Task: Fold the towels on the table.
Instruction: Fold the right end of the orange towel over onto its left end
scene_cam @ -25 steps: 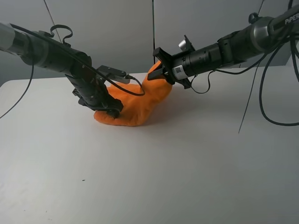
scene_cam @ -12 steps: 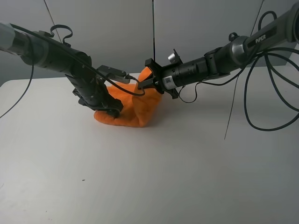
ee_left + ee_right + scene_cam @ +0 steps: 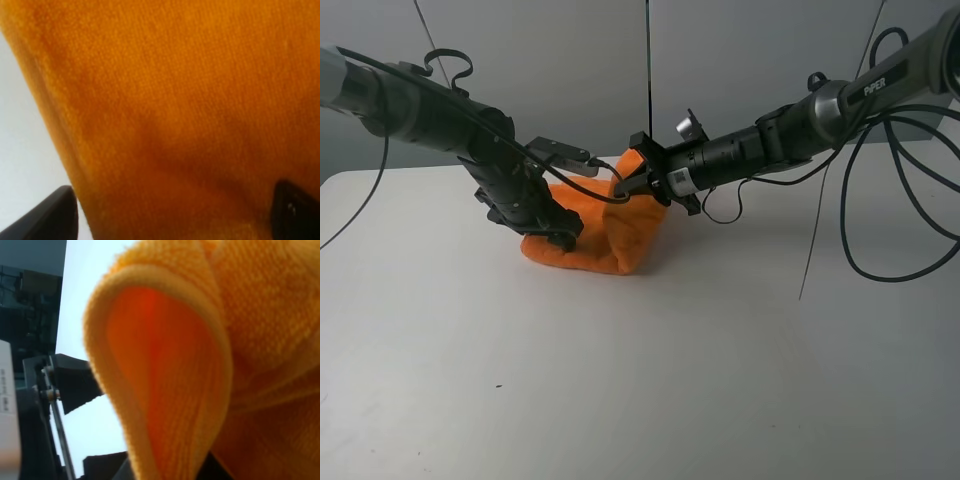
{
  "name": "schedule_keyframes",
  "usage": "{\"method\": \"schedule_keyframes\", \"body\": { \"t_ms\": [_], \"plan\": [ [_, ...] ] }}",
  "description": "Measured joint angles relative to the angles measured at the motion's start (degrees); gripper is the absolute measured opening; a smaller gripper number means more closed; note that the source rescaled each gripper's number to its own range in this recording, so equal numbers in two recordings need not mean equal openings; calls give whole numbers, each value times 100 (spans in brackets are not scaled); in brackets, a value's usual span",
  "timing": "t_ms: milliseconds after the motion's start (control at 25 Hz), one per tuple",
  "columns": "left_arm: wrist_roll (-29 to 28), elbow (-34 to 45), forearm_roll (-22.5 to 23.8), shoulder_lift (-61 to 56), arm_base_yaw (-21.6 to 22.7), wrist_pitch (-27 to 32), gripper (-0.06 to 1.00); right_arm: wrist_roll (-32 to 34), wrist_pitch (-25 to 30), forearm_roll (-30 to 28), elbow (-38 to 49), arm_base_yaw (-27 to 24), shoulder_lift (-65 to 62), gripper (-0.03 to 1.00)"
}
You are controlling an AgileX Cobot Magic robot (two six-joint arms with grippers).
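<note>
Exterior high: right claw clamped on towel.

Right end effector moved left and slightly down, carrying towel corner toward left end effector.

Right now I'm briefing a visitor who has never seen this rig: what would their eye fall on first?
The bright orange towel, bunched into a heap at the middle back of the plain pale table, stands out at once. The right gripper is shut on its raised upper edge, reaching in from the right, while the open left gripper sits against its left side.
</note>
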Motion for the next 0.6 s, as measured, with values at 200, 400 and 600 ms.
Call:
{"method": "schedule_keyframes", "body": {
  "t_ms": [200,400,600],
  "plan": [
    [0,0,29,-171,118,196,99,0,0,-3,0,0,9,5],
    [0,9,-8,-300,419,333,99,-27,0,-3,0,0,22,5],
    [10,9,-19,-729,550,313,99,-36,0,-3,0,0,22,5]
  ]
}}
